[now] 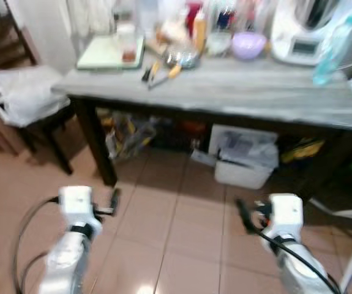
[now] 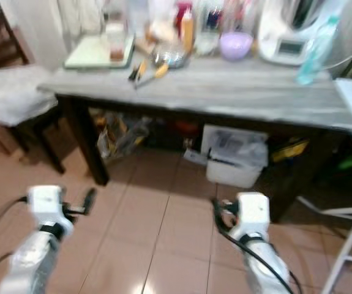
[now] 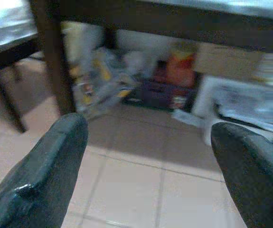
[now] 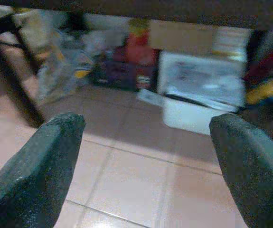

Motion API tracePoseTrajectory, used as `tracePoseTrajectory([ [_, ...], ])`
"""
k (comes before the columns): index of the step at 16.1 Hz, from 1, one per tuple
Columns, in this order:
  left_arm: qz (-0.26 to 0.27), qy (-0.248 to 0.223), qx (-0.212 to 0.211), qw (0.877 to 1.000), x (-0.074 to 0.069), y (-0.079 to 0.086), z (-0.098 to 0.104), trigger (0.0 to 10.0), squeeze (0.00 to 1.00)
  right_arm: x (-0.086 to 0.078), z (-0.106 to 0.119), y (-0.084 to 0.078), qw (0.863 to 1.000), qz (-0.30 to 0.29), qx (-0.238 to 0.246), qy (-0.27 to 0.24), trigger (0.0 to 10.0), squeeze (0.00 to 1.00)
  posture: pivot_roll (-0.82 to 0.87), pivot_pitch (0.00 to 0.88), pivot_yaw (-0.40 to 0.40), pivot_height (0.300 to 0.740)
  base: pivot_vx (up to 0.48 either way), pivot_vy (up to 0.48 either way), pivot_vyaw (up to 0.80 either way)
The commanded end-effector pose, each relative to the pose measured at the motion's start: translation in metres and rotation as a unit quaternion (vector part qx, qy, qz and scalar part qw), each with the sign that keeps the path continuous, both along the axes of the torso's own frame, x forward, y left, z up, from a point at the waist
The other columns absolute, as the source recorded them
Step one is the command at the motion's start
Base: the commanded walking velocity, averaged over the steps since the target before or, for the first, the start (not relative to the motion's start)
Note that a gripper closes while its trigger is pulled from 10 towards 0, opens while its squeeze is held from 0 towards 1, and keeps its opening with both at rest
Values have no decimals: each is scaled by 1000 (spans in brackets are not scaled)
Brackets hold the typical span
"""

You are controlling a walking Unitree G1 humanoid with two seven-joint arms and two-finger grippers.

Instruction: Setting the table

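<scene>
Tabletop clutter blurred; appliance cropped

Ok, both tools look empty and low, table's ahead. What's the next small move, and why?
Probably step closer to the table. The left tool and right tool are open, empty, and held over the floor tiles below the tabletop, while the utensils and purple bowl sit up on it.
</scene>
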State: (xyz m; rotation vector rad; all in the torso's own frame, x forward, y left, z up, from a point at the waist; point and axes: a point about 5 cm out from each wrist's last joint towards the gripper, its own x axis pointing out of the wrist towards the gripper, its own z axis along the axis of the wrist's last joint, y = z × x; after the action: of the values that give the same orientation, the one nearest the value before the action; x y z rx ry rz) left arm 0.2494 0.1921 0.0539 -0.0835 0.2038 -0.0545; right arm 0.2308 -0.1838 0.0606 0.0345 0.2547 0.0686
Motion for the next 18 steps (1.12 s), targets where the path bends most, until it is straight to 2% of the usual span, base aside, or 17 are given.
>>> tracePoseTrajectory([
  [1, 5, 0, 16, 1000, -1, 10, 1, 10000, 0, 1, 4, 7, 1000, 4, 11, -11, 10000, 0, -14, 60, 29, 740, 0, 0, -744],
  [5, -10, -4, 18, 1000, -1, 9, 3, 10000, 0, 2, 7, 7, 1000, 5, 15, -20, 10000, 0, -14, 60, 29, 740, 0, 0, -189],
  [8, -15, -7, 22, 1000, 1, 8, 4, 10000, 0, 3, 7, 8, 1000, 6, 13, -21, 10000, 0, -12, 57, 30, 740, 0, 276, 0],
  [18, -29, -9, 29, 999, 0, 5, 4, 10000, 0, 6, 8, 10, 1000, 7, 13, -27, 10000, 0, -6, 57, 36, 740, 0, 412, 0],
])
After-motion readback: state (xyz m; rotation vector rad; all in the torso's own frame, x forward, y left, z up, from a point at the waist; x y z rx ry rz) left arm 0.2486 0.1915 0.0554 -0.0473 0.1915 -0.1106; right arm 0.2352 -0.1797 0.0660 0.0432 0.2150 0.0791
